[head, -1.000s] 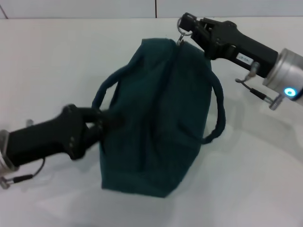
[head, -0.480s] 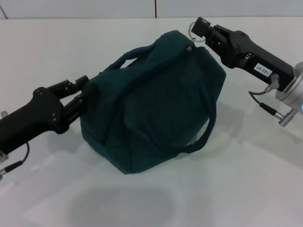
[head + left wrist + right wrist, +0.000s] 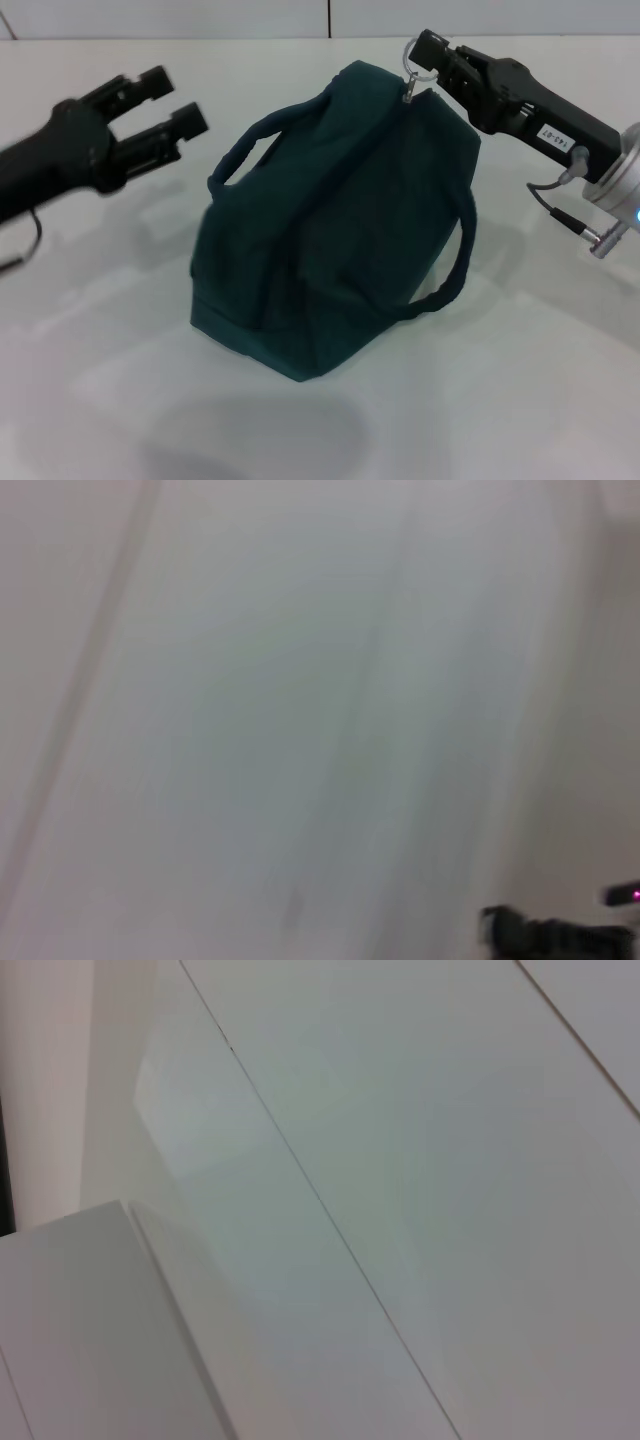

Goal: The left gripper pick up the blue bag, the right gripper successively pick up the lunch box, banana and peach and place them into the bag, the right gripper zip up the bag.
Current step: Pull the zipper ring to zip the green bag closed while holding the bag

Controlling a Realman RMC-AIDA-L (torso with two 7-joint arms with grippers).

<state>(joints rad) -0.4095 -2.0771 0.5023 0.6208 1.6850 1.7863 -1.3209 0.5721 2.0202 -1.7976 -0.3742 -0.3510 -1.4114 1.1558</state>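
White smooth table point(image 3: 520, 400); hanging fabric blue bag point(image 3: 340, 230), ring zipper pull point(image 3: 415, 52).

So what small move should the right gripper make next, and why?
Probably keep hold of the ring zipper pull and stay still: the blue bag hangs above the table from the right gripper, and the left gripper is open, clear of it.
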